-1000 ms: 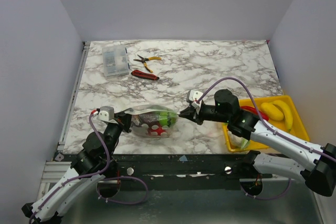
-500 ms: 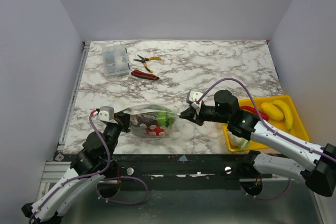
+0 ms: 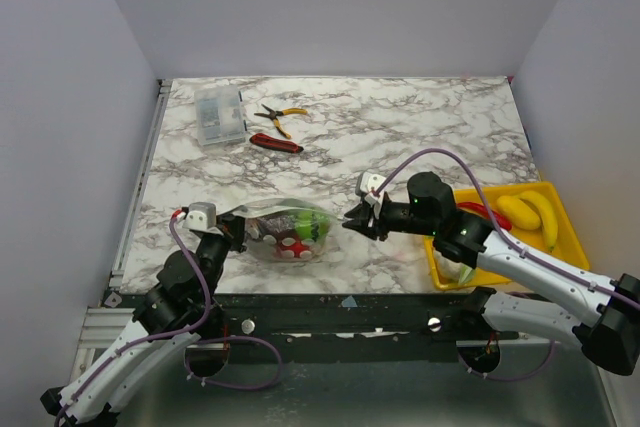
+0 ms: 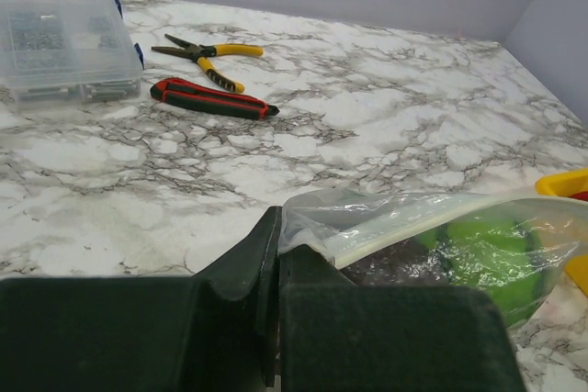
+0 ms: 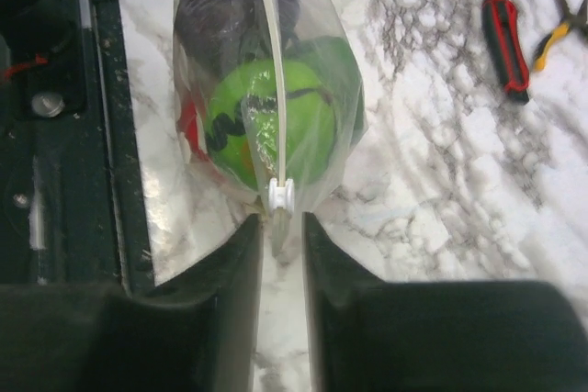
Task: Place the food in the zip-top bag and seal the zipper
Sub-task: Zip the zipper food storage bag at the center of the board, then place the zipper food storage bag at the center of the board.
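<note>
The zip-top bag (image 3: 290, 232) hangs between my two grippers, holding the food: a green piece (image 5: 266, 126), a maroon piece (image 5: 216, 16) and a red dotted piece (image 3: 296, 245). The zipper (image 5: 265, 52) runs straight along the bag's top edge, with its white slider (image 5: 280, 196) at the end nearest my right gripper. My left gripper (image 4: 277, 227) is shut on the bag's left corner. My right gripper (image 5: 278, 231) stands slightly open. The bag's thin end tab hangs in the gap, and neither finger presses on it.
A yellow tray (image 3: 574, 227) with bananas (image 3: 525, 209) sits at the right. At the back left are a clear compartment box (image 3: 220, 115), yellow-handled pliers (image 3: 278, 115) and a red-and-black tool (image 3: 275, 143). The table's near edge runs just below the bag.
The bag has slackened and settled a little toward the left. Its right end has drawn back from the right fingertips, and the red dotted piece has shifted inside. Both arms have barely moved.
</note>
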`<state>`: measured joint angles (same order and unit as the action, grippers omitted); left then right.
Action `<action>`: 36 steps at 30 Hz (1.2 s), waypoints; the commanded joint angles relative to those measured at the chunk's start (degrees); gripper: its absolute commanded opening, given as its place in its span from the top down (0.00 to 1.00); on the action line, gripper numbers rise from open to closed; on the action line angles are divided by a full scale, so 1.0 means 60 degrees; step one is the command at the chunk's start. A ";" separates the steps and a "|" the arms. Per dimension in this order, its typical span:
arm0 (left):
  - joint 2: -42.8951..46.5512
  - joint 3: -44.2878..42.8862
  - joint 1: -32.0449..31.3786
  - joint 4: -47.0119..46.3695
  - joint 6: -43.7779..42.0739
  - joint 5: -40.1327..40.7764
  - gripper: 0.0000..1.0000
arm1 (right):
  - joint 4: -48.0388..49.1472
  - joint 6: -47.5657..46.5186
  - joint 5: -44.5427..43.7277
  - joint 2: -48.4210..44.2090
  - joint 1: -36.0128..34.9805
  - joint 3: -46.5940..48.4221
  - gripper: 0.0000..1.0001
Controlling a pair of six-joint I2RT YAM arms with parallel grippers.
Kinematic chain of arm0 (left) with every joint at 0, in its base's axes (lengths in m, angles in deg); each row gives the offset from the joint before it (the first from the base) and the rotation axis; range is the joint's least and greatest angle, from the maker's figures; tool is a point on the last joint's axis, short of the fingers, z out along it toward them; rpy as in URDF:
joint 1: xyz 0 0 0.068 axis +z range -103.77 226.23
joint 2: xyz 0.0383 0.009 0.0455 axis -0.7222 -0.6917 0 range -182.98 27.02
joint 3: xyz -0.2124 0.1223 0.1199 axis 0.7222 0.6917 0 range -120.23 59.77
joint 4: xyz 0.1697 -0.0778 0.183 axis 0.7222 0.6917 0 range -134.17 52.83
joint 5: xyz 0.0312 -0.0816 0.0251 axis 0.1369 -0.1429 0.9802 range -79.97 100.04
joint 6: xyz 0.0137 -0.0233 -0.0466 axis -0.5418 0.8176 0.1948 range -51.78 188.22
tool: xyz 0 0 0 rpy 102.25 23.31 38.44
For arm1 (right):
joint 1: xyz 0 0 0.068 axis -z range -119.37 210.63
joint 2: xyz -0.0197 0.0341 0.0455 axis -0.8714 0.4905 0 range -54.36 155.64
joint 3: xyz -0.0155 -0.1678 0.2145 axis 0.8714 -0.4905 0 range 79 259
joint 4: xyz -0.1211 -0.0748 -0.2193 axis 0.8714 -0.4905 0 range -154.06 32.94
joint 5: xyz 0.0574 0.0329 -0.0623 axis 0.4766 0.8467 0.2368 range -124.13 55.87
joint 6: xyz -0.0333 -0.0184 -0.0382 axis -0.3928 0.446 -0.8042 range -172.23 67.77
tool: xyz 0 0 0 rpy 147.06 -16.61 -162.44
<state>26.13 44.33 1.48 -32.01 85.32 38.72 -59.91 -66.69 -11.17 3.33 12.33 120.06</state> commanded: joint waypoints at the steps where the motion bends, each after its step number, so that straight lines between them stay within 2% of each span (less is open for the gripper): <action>1: 0.1854 -0.0350 0.0089 -0.0202 -0.0202 0.0344 1.00 | -0.0291 0.0583 0.0094 0.0289 0.0095 0.0007 0.59; 3: 0.1399 -0.0452 0.0091 -0.0303 -0.0170 0.0179 1.00 | -0.0259 0.1070 0.0160 0.0390 0.0097 0.0184 0.48; 4: 0.1109 -0.0510 0.0092 -0.0347 -0.0177 0.0051 1.00 | -0.0226 0.1387 0.0024 0.0391 0.0095 0.0270 0.38; 5: 0.0818 -0.0604 0.0091 -0.0414 -0.0230 -0.0130 1.00 | -0.0237 0.1645 -0.0243 0.0355 0.0097 0.0373 0.17; 6: 0.0468 -0.0692 0.0091 -0.0475 -0.0257 -0.0227 1.00 | -0.0386 0.1899 -0.0555 0.0335 0.0095 0.0552 0.01; 11: -0.1696 -0.1564 0.0090 -0.0220 0.0091 0.0368 1.00 | -0.1488 0.2964 -0.1760 -0.0082 0.0095 0.1455 0.00; 12: -0.2110 -0.1788 0.0091 -0.0187 0.0142 0.0361 1.00 | -0.1450 0.3386 -0.2323 -0.0280 0.0094 0.1515 0.00; 15: -0.3575 -0.2522 0.0091 -0.0080 0.0287 -0.0031 1.00 | -0.1564 0.5118 -0.5348 -0.0666 0.0095 0.1732 0.00; 20: -0.6380 -0.4385 0.0134 0.0634 0.0109 -0.1381 1.00 | -0.2285 0.5497 -0.7410 -0.0753 0.0097 0.2159 0.00; 23: -0.8208 -0.5852 0.0184 0.1613 -0.0007 -0.2248 1.00 | -0.2537 0.5713 -0.7665 -0.0877 0.0095 0.2262 0.00; 26: -0.9646 -0.6902 0.0202 0.1968 -0.0554 -0.3208 1.00 | -0.2590 0.5998 -0.7654 -0.1111 0.0095 0.2211 0.00; 36: -1.3402 -0.9225 0.0208 0.1851 -0.0418 -0.4019 1.00 | -0.3329 0.7205 -0.8322 -0.2058 0.0095 0.2186 0.00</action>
<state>-46.83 -4.82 2.49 -22.89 82.39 19.53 -75.56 -27.74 -56.74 -6.63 12.86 132.30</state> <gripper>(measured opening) 0.008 0.998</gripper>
